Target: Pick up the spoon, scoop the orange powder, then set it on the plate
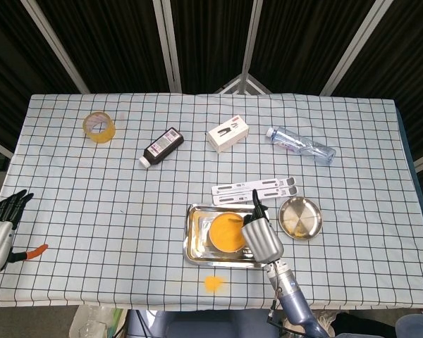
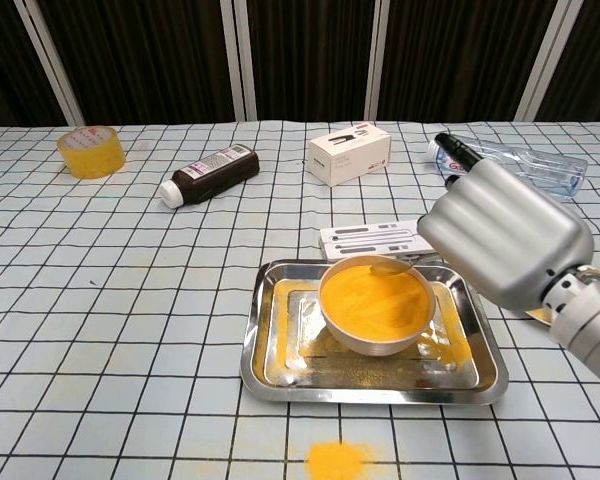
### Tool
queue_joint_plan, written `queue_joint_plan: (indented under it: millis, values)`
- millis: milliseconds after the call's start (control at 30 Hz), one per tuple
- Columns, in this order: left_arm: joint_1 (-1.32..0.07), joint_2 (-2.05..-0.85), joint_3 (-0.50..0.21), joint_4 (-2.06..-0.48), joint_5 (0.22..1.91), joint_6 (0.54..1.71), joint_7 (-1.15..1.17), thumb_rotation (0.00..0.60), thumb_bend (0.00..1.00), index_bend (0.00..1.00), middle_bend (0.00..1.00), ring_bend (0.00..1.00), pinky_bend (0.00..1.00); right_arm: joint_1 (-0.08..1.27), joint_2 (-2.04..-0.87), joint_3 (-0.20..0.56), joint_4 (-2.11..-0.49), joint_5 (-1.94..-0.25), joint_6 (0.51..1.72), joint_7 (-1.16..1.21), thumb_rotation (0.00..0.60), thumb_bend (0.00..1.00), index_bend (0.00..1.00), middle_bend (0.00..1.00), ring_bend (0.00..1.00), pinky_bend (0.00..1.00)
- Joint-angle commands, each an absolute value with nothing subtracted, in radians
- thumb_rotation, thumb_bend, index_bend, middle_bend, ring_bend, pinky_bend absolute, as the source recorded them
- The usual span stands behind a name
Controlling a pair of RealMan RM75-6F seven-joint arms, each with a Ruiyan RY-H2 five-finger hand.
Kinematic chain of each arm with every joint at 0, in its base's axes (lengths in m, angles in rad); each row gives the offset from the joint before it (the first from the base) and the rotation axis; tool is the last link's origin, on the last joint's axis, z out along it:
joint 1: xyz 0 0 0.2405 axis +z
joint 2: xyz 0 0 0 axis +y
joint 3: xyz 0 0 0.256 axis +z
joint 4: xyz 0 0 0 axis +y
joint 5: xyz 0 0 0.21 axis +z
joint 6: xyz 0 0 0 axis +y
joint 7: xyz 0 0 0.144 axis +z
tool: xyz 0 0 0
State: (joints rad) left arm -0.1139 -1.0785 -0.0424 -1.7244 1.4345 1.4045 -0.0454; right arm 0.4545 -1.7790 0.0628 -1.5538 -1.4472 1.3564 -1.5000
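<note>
The right hand (image 2: 502, 243) hung over the tray's (image 2: 270, 372) three-o'clock edge, its back to the chest camera and its fingers (image 2: 452, 152) curled toward twelve o'clock. A spoon (image 2: 387, 269) tip lay on the powder (image 2: 372, 297) at the bowl's (image 2: 346, 338) one-o'clock rim, and its handle ran under the palm, so the hand appeared to hold it, though the grip itself was hidden. In the head view the same hand (image 1: 260, 238) covered the bowl's three-o'clock side. The left hand (image 1: 0, 224) sat far off at nine o'clock by the table edge, fingers spread and holding nothing.

Judged from this, the pick-up looked done and the scoop was in hand: the spoon was in the powder but not lifted. Whether it was loaded could not be told. The plate (image 1: 300, 217) stood at three o'clock from the tray, just beside it, with a little powder seemingly showing at its rim in the chest view. Left to do: raise the spoon level, carry it toward three o'clock, and set it down on the plate. A spill (image 2: 337, 460) lay on the cloth at six o'clock from the tray, and more dusted the tray floor, so a steady lift would matter.
</note>
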Motion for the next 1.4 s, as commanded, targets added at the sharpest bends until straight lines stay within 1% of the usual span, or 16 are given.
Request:
queue_joint_plan:
  millis: [33,500,967,1133,1400]
  values:
    - [-0.114,-1.078,-0.042,-1.725,1.435,1.404,-0.046,0.6,0.0,0.0,0.0,0.0,0.0,0.454,-1.776,0.054,-1.556,-1.451,1.351,-1.506,0.6,0.67,0.88,0.8,0.42,0.0]
    - [-0.114,-1.078,-0.04,-1.727,1.434,1.402,-0.045,0.6,0.0,0.0,0.0,0.0,0.0,0.434,-1.754,-0.002,-1.626,-1.475,1.343,-1.518,0.6,0.67,0.88,0.8,0.42,0.0]
    - [-0.115,-1.079,-0.043,-1.729,1.425,1.399,-0.041,0.6,0.0,0.0,0.0,0.0,0.0,0.424,-1.714,0.005,-1.666,-1.514,1.367,-1.514,0.6,0.67,0.88,0.8,0.42,0.0]
    - [-0.114,-1.079,-0.043,-1.73,1.425,1.4,-0.043,0.6,0.0,0.0,0.0,0.0,0.0,0.393,-1.71,-0.012,-1.706,-1.484,1.377,-1.505,0.6,0.67,0.88,0.8,0.42,0.0]
    - [-0.115,-1.079,-0.044,-1.731,1.423,1.399,-0.042,0.6,0.0,0.0,0.0,0.0,0.0,0.376,-1.714,-0.045,-1.72,-1.498,1.372,-1.506,0.6,0.67,0.88,0.8,0.42,0.0]
